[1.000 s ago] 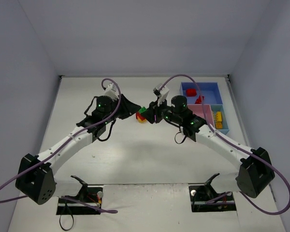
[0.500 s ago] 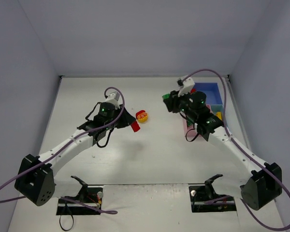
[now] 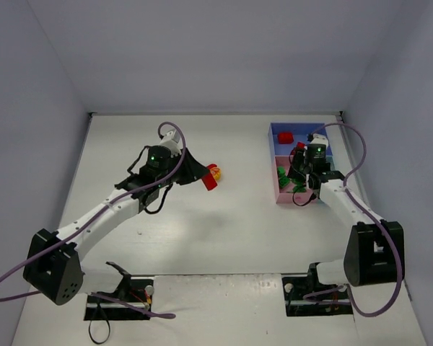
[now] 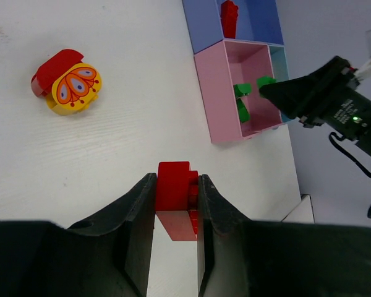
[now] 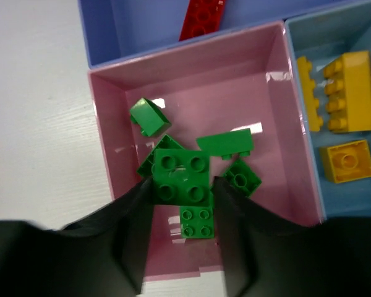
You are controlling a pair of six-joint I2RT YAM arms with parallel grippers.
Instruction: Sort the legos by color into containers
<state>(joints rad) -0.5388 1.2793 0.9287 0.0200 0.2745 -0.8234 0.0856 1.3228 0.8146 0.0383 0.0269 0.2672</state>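
Right wrist view shows you the right claw (image 5: 180, 189) pinching a green lego (image 5: 180, 176) directly over the pink container (image 5: 235, 93), while the left claw (image 4: 175, 184) pinches a red lego (image 4: 176, 219) above the surface (image 4: 80, 161), the blue container (image 4: 201, 25) well apart toward its right.

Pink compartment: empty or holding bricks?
Holding bricks. Several green bricks lie on the floor of the pink compartment; the right wrist view shows no other colour inside.

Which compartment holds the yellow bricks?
The small light-blue compartment; the pink compartment beside it holds green bricks, the large blue compartment red bricks.
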